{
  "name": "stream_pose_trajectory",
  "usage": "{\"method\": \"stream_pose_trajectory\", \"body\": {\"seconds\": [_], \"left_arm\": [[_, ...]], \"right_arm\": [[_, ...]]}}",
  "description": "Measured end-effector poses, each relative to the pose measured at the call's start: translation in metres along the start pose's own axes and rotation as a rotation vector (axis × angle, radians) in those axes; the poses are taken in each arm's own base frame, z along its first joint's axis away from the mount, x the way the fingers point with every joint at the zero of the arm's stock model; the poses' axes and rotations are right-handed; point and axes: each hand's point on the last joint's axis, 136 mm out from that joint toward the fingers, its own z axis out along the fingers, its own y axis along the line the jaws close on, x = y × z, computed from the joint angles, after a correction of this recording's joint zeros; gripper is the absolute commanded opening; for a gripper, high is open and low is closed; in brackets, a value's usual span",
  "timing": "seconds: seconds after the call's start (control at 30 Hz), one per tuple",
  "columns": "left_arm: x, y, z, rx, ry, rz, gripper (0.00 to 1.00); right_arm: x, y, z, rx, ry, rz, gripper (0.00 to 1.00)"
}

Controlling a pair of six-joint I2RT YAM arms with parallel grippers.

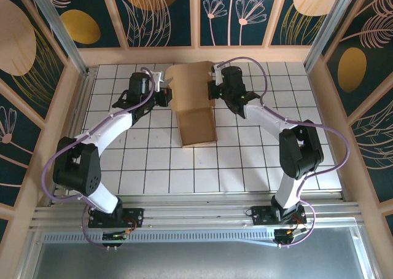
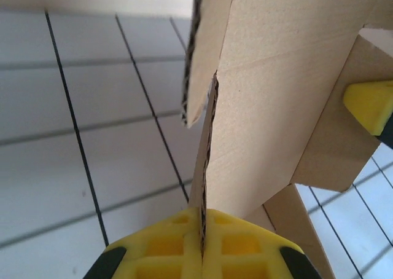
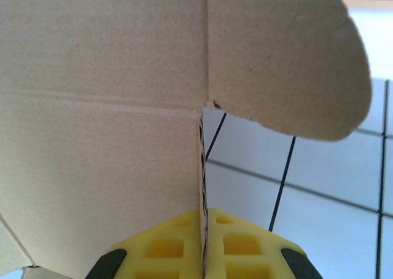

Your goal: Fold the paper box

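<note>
— Cardboard first: where does the paper box lie?
— Mid-table, toward the far side. Its long axis runs near to far, with an open shallow part at the near end and a big panel at the far end.
— And the arms?
— One on each side of that far panel, equally close. The left gripper pinches a flap edge on the left. The right gripper pinches one on the right, below a rounded tab.
— Next fold?
— I'd judge both must bring that panel nearward together.

Plain brown paper box, yellow pads (white table, black grid lines).
</note>
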Motion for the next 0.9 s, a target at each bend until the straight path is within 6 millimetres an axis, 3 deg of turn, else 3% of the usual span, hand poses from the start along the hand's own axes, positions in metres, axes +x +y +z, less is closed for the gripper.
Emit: {"method": "stream_pose_trajectory", "body": {"seconds": [0.13,0.23,0.33,0.47,0.9], "left_arm": [[-0.017,-0.006,0.013,-0.009,-0.114,0.076,0.00],[-0.022,-0.007,0.027,-0.018,-0.167,0.117,0.00],[-0.012,-0.003,0.044,-0.026,-0.180,0.144,0.00],[0.016,0.009,0.059,-0.036,-0.155,0.151,0.00],[0.031,-0.001,0.050,0.026,-0.268,0.145,0.00]], "right_arm": [[-0.025,-0.011,-0.001,0.076,-0.111,-0.014,0.01],[-0.026,-0.021,0.001,0.144,-0.161,-0.026,0.02],[-0.012,-0.027,0.006,0.204,-0.181,-0.050,0.02],[0.022,-0.029,0.017,0.267,-0.164,-0.099,0.05],[0.042,-0.027,0.004,0.339,-0.280,-0.084,0.11]]}}
